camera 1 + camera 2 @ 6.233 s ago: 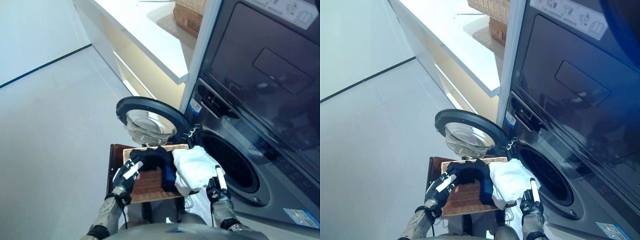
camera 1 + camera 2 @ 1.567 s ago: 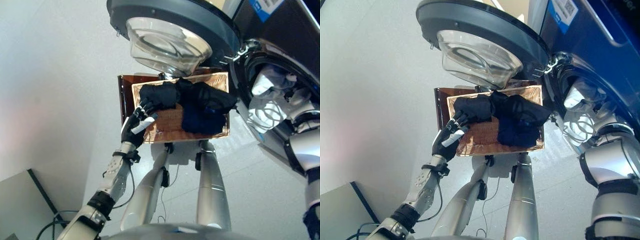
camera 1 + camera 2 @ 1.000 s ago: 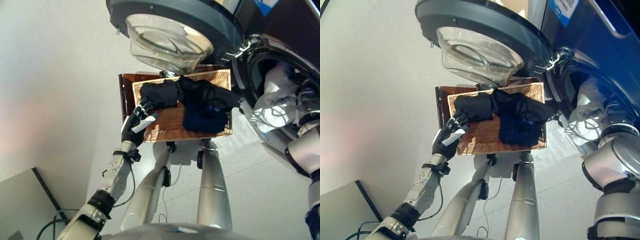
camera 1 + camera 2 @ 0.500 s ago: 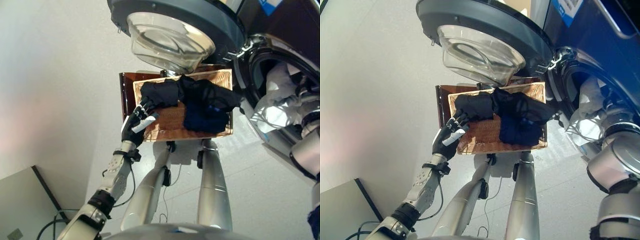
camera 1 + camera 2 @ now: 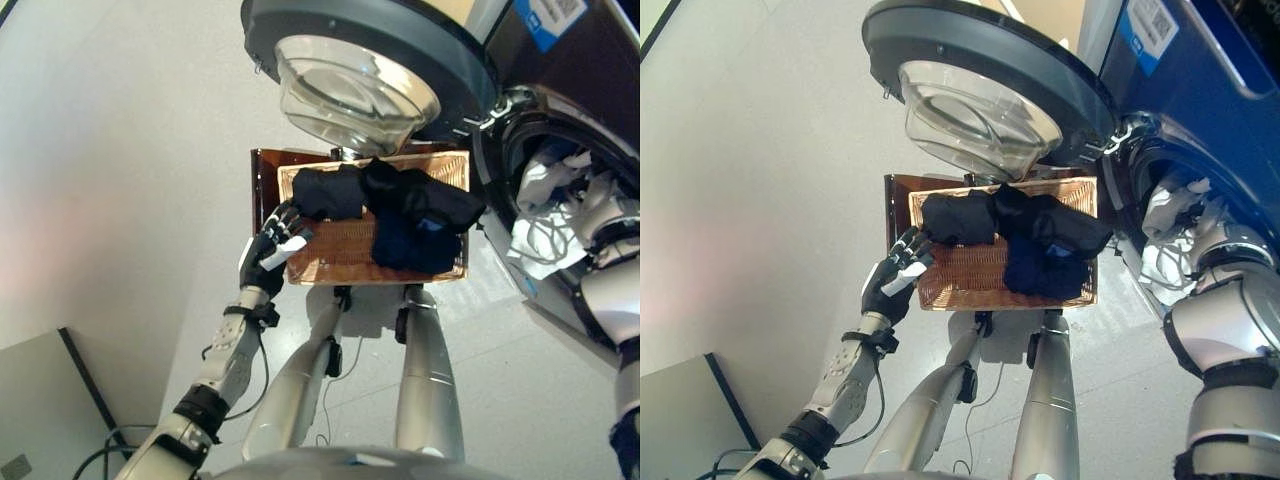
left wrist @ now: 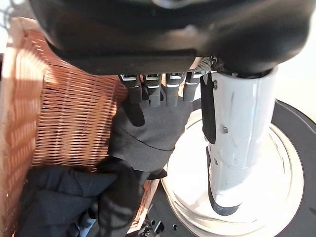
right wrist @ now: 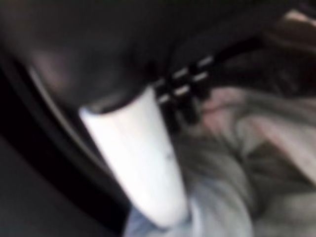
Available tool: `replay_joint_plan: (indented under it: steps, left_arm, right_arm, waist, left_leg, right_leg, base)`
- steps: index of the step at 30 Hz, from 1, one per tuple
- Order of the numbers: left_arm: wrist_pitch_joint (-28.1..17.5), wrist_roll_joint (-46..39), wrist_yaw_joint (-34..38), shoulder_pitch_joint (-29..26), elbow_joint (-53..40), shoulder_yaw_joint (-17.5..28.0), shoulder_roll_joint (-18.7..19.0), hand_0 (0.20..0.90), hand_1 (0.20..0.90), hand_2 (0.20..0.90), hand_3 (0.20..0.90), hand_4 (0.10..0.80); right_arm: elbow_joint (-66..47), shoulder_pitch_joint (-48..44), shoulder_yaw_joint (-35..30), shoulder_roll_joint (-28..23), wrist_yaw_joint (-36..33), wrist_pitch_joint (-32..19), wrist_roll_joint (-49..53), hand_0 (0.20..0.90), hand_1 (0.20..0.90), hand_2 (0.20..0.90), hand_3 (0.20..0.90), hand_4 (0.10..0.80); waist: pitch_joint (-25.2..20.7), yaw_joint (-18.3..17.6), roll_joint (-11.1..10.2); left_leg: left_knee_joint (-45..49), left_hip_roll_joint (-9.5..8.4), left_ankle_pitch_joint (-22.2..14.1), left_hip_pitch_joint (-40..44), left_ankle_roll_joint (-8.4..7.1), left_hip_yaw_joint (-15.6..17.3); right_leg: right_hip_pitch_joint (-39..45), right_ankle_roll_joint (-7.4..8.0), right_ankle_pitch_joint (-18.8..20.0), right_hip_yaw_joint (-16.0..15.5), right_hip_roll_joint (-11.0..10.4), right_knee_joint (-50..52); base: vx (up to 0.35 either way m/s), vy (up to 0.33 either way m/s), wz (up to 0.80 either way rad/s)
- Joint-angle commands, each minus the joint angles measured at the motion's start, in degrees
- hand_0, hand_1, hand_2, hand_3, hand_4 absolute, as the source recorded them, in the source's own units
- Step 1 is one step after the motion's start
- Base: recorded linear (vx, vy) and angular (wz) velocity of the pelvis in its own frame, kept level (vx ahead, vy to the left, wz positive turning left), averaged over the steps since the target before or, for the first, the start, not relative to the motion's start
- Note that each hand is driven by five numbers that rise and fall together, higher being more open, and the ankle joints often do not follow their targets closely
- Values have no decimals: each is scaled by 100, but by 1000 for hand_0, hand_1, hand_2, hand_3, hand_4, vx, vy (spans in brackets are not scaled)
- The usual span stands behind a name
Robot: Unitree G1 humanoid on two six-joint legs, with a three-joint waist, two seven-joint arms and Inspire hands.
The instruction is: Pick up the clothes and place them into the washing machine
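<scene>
A shallow wicker basket (image 5: 335,255) sits on a dark brown box (image 5: 262,175) beside the washing machine. It holds a black garment (image 5: 330,192), more black clothes (image 5: 430,200) and a dark blue garment (image 5: 410,245). My left hand (image 5: 268,250) is open at the basket's left rim; in the left wrist view its fingers (image 6: 148,91) lie straight on the black garment (image 6: 148,133). My right arm (image 5: 612,290) reaches into the drum mouth (image 5: 520,160), where a white garment (image 5: 542,220) hangs. In the right wrist view my right hand (image 7: 148,39) has its thumb (image 7: 143,158) out, with pale cloth (image 7: 227,163) past the fingers.
The machine's round door (image 5: 360,60) stands open above the basket's far edge, its glass bowl (image 5: 355,95) facing down. Pale floor lies to the left. A grey panel (image 5: 40,400) lies at the lower left.
The camera has shifted a little. The white garment has shifted in the drum mouth. My left hand stays at the basket's left rim.
</scene>
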Motion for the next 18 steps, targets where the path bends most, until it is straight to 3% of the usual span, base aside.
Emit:
replay_joint_plan:
  steps: [1, 8, 18]
  left_arm:
    - [-555, 30, -51, 95, -106, 328, 60, 900, 900, 900, 900, 800]
    - [-585, 22, 8, 158, 28, 460, 47, 900, 900, 900, 900, 800]
    - [-637, -12, 118, 334, 185, 684, -59, 900, 900, 900, 900, 800]
  right_arm:
    - [-97, -336, 159, -302, -688, -209, 347, 900, 900, 900, 900, 800]
    - [-613, 264, -196, 211, -910, -292, 431, 900, 900, 900, 900, 800]
    - [-2733, 2222, -1442, 1045, -1269, -276, 428, 900, 900, 900, 900, 800]
  waist:
    - [-202, -20, -187]
    - [-162, -110, -299]
    - [-173, -322, -469]
  left_leg:
    - [-81, 54, -351, 154, -850, 104]
    - [-81, 95, -353, 195, -836, 159]
    - [-81, 167, -431, 393, -768, 258]
  right_leg:
    - [755, 23, 450, -28, 298, -1186]
    - [875, 40, 526, -14, 340, -1317]
    - [1139, 75, 538, 2, 371, -1453]
  base:
    - [-16, 49, -9]
    - [-10, 28, -11]
    - [12, 20, -8]
